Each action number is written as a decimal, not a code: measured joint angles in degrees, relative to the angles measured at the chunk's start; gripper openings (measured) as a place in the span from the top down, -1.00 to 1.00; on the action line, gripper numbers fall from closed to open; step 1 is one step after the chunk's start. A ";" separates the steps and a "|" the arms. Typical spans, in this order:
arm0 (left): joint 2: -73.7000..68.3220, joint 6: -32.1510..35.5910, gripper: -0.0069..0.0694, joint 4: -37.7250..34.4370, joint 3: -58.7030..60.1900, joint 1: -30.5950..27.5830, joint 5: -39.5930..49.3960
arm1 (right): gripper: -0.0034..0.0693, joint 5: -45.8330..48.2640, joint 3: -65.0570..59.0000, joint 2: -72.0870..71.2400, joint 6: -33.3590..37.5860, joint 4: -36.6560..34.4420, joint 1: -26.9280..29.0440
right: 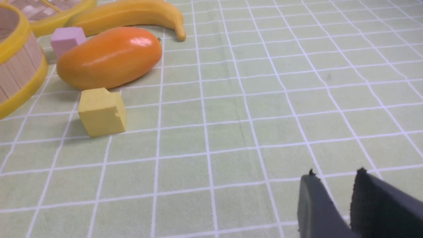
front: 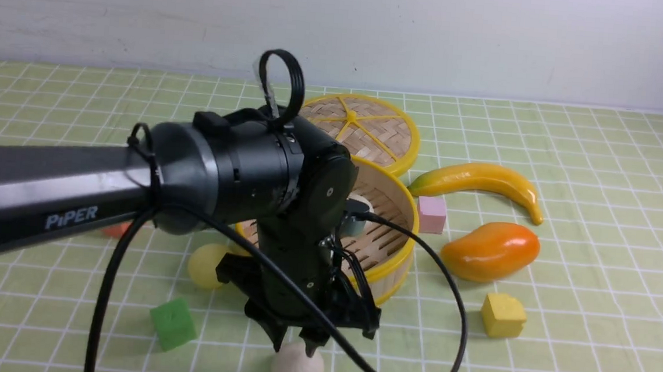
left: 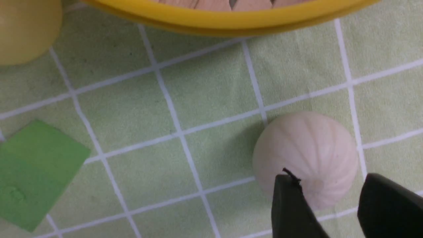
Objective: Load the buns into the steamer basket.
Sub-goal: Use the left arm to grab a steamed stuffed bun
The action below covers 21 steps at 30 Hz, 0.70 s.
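The left arm (front: 45, 189) is reaching in from the left across the tabletop (front: 601, 170). A green cube (front: 173, 322) is lying near the front edge, with a yellow ball (front: 206, 265) behind it. The left gripper (front: 296, 347) is pointing straight down with its jaws spread, clamping nothing. The white bun (front: 297, 371) is sitting on the tabletop directly beneath the fingertips, in front of the steamer basket (front: 399, 255) and outside it. In the left wrist view the bun is lying just past the two fingers (left: 290, 208), in line with the gap between them. The lid (front: 364, 130) is lying just behind the basket. To the right, a pink cube (front: 431, 213), a banana (front: 477, 181), a mango (front: 490, 251) and a yellow cube (front: 503, 315) are lying near one another. The right gripper (right: 336, 172) is hovering over bare tabletop with its jaws narrowly apart, well clear of the bun.
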<state>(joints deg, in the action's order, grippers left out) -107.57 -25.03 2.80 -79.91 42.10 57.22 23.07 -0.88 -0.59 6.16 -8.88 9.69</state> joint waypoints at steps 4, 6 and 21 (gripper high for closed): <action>-1.59 -0.02 0.07 -0.38 0.00 0.00 -1.54 | 0.40 0.00 0.00 0.00 0.00 0.00 0.00; -2.13 -0.02 0.08 -0.40 -0.05 0.00 -1.69 | 0.39 0.00 0.00 0.00 0.00 0.00 0.00; -4.01 2.33 0.81 -0.21 -0.09 0.00 -0.20 | 0.34 0.00 0.00 0.00 0.00 0.00 0.00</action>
<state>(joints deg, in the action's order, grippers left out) -111.58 -22.71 2.59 -79.99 42.10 57.02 23.07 -0.88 -0.59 6.16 -8.88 9.69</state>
